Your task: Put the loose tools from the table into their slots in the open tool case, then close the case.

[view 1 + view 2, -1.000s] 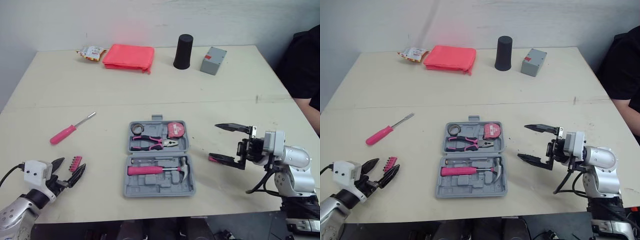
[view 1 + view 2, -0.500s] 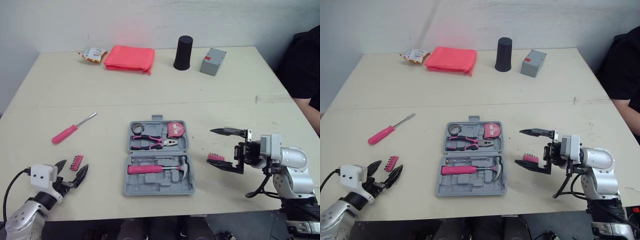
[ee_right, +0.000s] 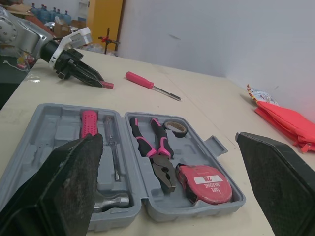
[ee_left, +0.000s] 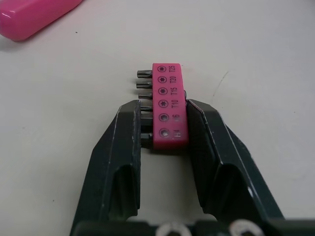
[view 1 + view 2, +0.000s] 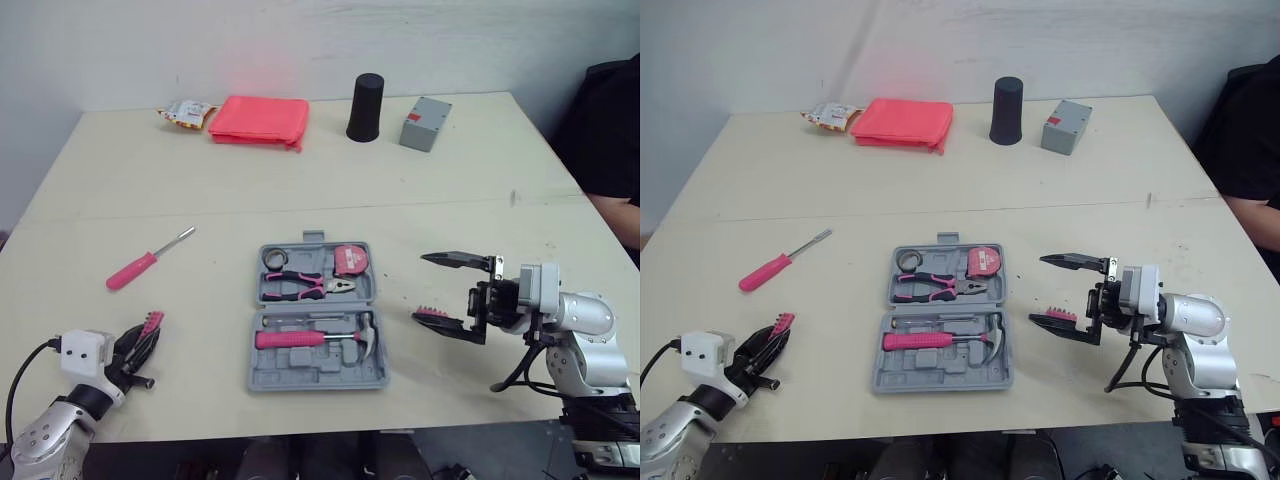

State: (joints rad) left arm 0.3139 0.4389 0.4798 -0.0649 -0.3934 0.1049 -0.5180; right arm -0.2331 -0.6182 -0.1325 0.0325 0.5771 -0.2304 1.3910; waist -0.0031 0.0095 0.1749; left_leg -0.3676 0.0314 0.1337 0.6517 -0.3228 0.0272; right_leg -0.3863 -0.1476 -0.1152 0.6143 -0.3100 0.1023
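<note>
Tool case (image 5: 318, 318) lies open, lid flat, on the surface (image 5: 300, 180). Pliers (image 5: 305, 286), tape measure (image 5: 348, 260), tape roll (image 5: 274, 258) and hammer (image 5: 315, 338) sit in its slots. Left of the case, the left claw (image 5: 146, 332) pinches the pink bit holder (image 4: 167, 105) across its width at one end, low over the surface. Pink screwdriver (image 5: 145, 262) lies loose, also left of the case, beyond that claw. Right of the case, the right claw (image 5: 422, 288) is spread wide and holds nothing. A second bit holder (image 5: 432, 312) lies at its lower finger; contact unclear.
</note>
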